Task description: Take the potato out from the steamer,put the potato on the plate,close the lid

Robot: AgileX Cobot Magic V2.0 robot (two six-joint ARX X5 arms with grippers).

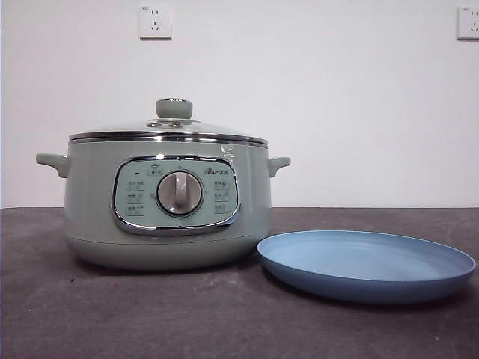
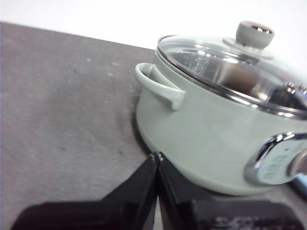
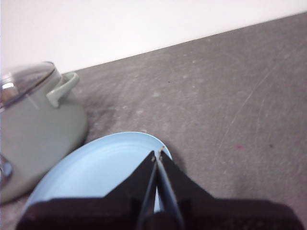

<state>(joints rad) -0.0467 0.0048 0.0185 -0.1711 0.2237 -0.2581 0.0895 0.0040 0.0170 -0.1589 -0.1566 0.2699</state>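
Note:
The sage-green steamer [image 1: 168, 202] stands left of centre on the dark table, with its glass lid [image 1: 171, 129] resting on top. Through the glass in the left wrist view a brownish potato [image 2: 238, 78] shows dimly inside the steamer [image 2: 211, 139] under the lid [image 2: 230, 67]. The light-blue plate [image 1: 367, 263] lies empty just right of the steamer. My left gripper [image 2: 157, 155] is shut, hovering beside the pot's left handle side. My right gripper [image 3: 157, 154] is shut above the near rim of the plate [image 3: 100, 167]. Neither arm appears in the front view.
Two wall sockets [image 1: 155, 22] sit high on the white wall behind. The dark grey table [image 1: 112, 314] stretches in front of the pot and plate, and to the right of the plate in the right wrist view.

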